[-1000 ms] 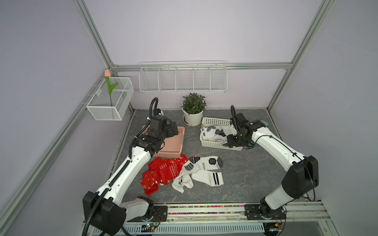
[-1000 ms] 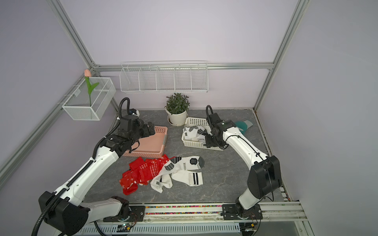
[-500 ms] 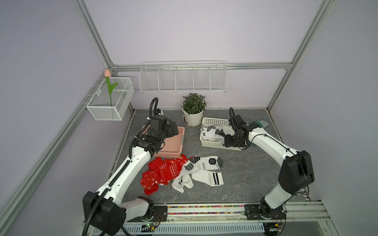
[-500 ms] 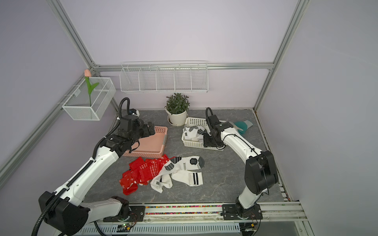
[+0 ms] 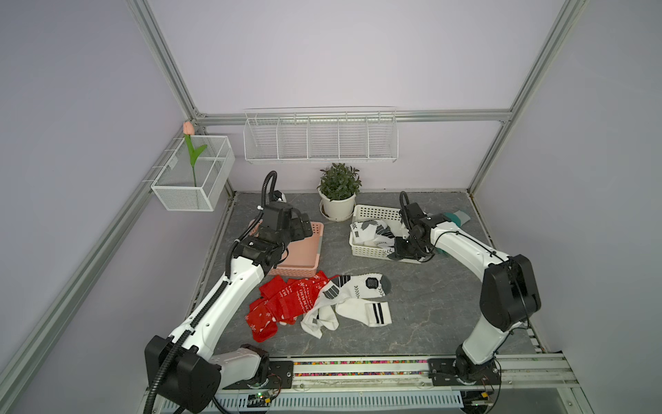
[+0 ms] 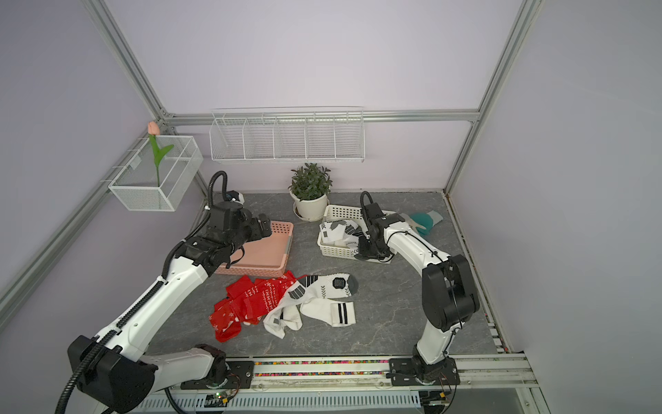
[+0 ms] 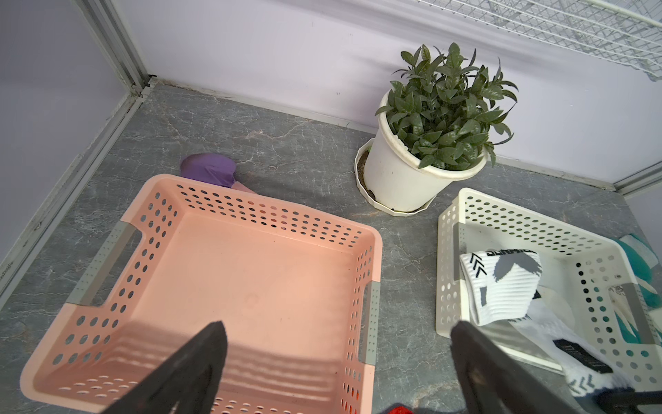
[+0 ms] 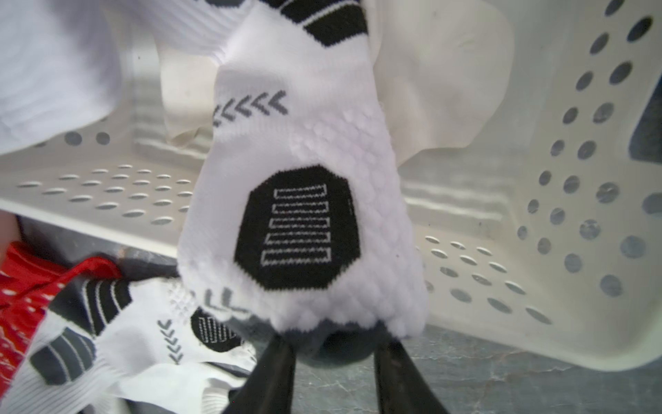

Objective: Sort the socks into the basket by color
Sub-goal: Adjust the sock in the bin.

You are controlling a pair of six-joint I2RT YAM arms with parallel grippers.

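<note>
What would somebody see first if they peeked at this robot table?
Probably the bright red socks, heaped with white socks on the grey table in front of the pink basket, which has nothing in it. Next, the right gripper at the white basket, its fingers either side of a white sock's grey toe.

White arms (image 5: 229, 297), black joints (image 5: 510, 286), corrugated cables (image 5: 265, 186)
</note>
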